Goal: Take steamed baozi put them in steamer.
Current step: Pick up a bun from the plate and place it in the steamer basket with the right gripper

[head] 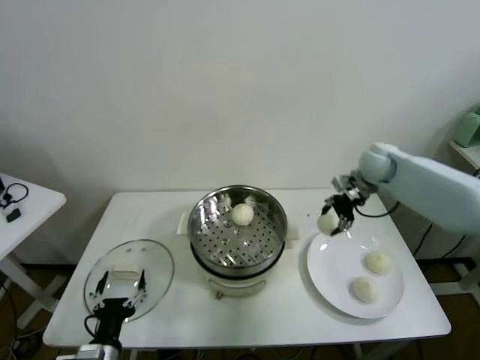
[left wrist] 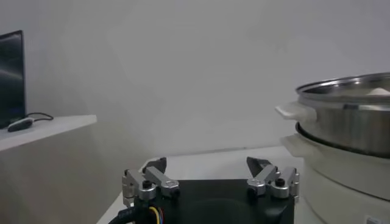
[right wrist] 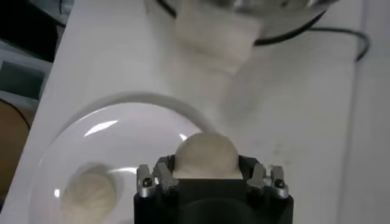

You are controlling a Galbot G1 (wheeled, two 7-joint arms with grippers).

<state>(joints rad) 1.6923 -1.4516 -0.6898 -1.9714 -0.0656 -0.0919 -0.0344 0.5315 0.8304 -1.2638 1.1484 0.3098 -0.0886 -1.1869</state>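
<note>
White wall behind, a white table (head: 187,315) carries the steamer (head: 238,225) with one baozi (head: 242,214) inside; at its 3 o'clock the right gripper (head: 336,219) pinches another baozi (head: 327,223) above the plate (head: 330,277) for carrying over, while the left gripper (head: 120,283), fingers spread, idles at 8 o'clock.

My right arm reached in from the right edge of the head frame, its wrist bent down at centre right. The right gripper (head: 335,218) had its fingers (right wrist: 159,176) clamped on a bun. My left gripper (head: 120,283) sat parked at lower left, fingers (left wrist: 153,181) spread wide.
</note>
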